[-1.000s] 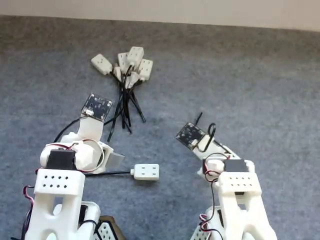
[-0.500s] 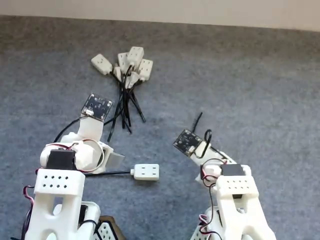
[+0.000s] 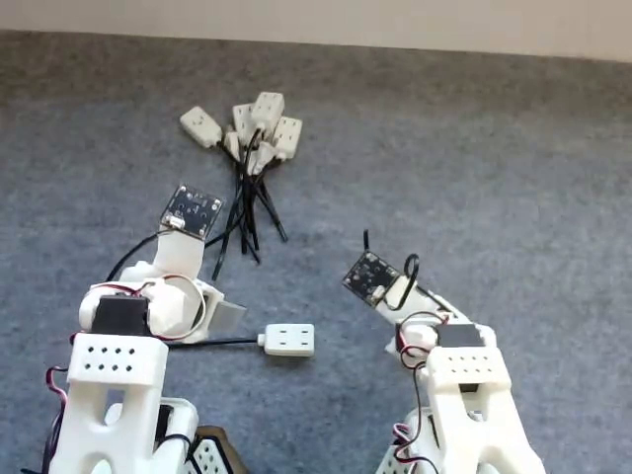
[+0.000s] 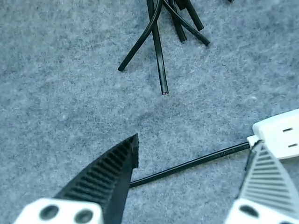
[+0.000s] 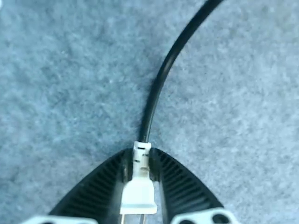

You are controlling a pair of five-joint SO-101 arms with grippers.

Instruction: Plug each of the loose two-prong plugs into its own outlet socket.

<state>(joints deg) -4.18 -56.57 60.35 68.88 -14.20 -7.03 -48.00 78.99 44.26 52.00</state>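
Note:
My right gripper (image 5: 139,152) is shut on a white two-prong plug (image 5: 138,189), whose black cord (image 5: 170,60) trails away over the carpet. In the high view that cord's end (image 3: 365,238) sticks out beyond the right arm (image 3: 439,336). My left gripper (image 4: 196,142) is open, low over the carpet. The black cord (image 4: 187,165) of a white outlet socket (image 4: 279,134) runs between its fingers. That socket (image 3: 288,340) lies between the two arms. A bunch of white sockets and plugs (image 3: 252,126) lies beyond the left arm.
Several loose black cord ends (image 3: 252,222) fan out from the bunch toward the left arm (image 3: 148,296). Grey carpet (image 3: 513,168) covers the whole surface, with open room at the right and centre.
The right arm's wrist drew back a little and swung left, then the gripper closed on the plug. Its cord end now points further left. The left arm and the socket stayed put.

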